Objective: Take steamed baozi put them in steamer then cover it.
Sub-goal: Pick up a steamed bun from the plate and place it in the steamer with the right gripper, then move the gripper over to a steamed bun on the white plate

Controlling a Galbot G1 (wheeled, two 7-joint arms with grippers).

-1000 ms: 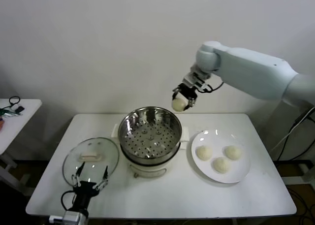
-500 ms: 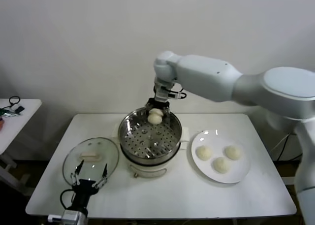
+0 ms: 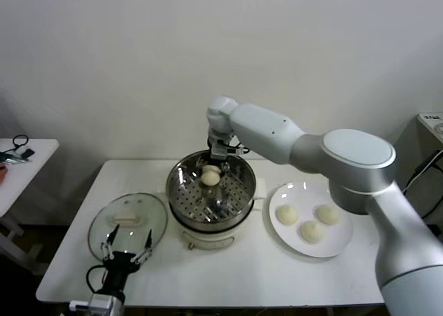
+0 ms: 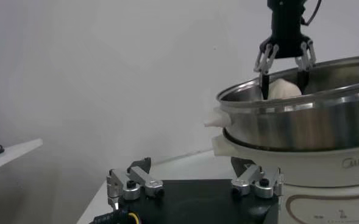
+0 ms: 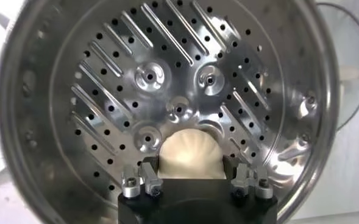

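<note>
Head view: our right hand [image 3: 211, 169] is down inside the round shiny stainless-steel steamer pot [image 3: 211, 189], over the far part of its perforated tray, and it grips one small smooth cream-white dough bun [image 3: 210, 178] between its fingers. Right wrist view confirms it: the bun [image 5: 189, 155] sits clamped between both fingers, just above the perforated tray [image 5: 161, 91]; we can't tell if it touches the tray. Left wrist view shows the same hand [image 4: 283, 79] from the side, fingers dipping below the pot rim [image 4: 301, 103] around the bun [image 4: 281, 89]. The steamer stands on its cream-white base at mid desk [image 3: 332, 274]. Three more cream-white buns [image 3: 311, 231] lie on the flat white plate [image 3: 340, 243] right of the pot, apart from each other. The round clear glass lid with a metal rim and cream-white handle [image 3: 129, 222] lies flat on the desk left of the pot. Our left hand [image 3: 124, 252] hangs at the near edge of that lid, fingers spread, holding nothing.
</note>
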